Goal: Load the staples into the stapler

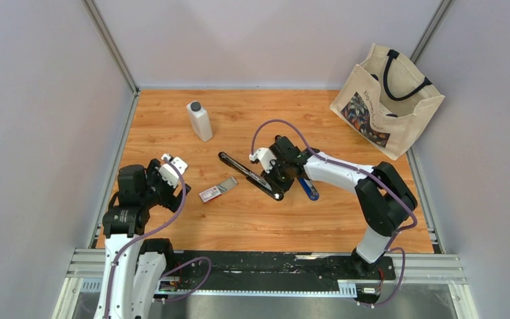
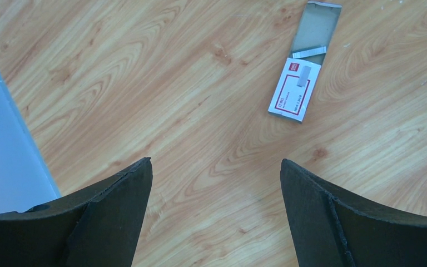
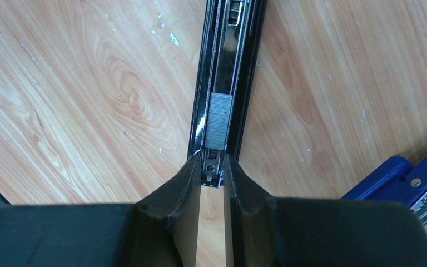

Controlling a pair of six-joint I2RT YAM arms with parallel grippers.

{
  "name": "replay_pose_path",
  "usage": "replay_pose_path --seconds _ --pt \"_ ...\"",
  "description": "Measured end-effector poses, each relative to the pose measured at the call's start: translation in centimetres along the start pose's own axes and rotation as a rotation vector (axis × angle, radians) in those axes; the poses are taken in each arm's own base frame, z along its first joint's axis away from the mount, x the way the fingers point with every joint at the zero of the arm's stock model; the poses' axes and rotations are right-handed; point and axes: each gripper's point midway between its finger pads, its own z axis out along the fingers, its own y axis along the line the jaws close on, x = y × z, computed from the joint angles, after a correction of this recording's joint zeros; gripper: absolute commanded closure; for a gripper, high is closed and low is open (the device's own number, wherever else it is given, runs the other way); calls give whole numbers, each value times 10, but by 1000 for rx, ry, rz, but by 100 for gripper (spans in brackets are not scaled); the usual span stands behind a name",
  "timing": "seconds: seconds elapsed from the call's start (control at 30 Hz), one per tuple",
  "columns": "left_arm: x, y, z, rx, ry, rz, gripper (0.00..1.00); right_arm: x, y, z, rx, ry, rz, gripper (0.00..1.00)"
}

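Right tool (image 3: 211, 168): fingers almost together, one tip on each side of the near end of the stapler (image 3: 231, 50), at the mouth of its open black channel. It reads as a pinch on that end. Just past the tips, a strip of staples (image 3: 221, 121) lies inside the channel, straight and seated between the walls. The far stretch of the channel holds no staples that I can see. My judgement: the loading itself is done or close to it. What's left is to slide the strip home if it needs it and to shut the stapler, which lies opened out flat on the surface (image 1: 172, 133). A blue metal-hinged item (image 3: 406, 186) sits just beside this tool, not touched. Left tool (image 2: 214, 167): fingers wide apart, holding nothing, over bare wood. Beyond it lies the staples box (image 2: 294, 89), small, white with red print, flat on the surface left of the stapler. Its grey tray (image 2: 317, 25) is slid out, with one short strip (image 2: 309, 52) lying across it and the rest looking bare.
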Motion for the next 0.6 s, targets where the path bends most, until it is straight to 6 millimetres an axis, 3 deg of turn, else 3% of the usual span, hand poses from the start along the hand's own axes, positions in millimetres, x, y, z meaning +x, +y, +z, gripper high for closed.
replay_pose_path --seconds 0.13,0.3,0.43,0.6 --pt "-11 4 6 51 9 19 7 1 -7 0 -30 -4 13 79" --pt "-42 19 27 132 -22 70 7 2 -16 -2 -48 -5 -2 78" --pt "-66 28 63 218 -42 157 7 4 -26 -4 -42 -10 -32 77" --pt "-75 8 119 371 -19 295 7 8 -37 -7 -40 -17 -52 76"
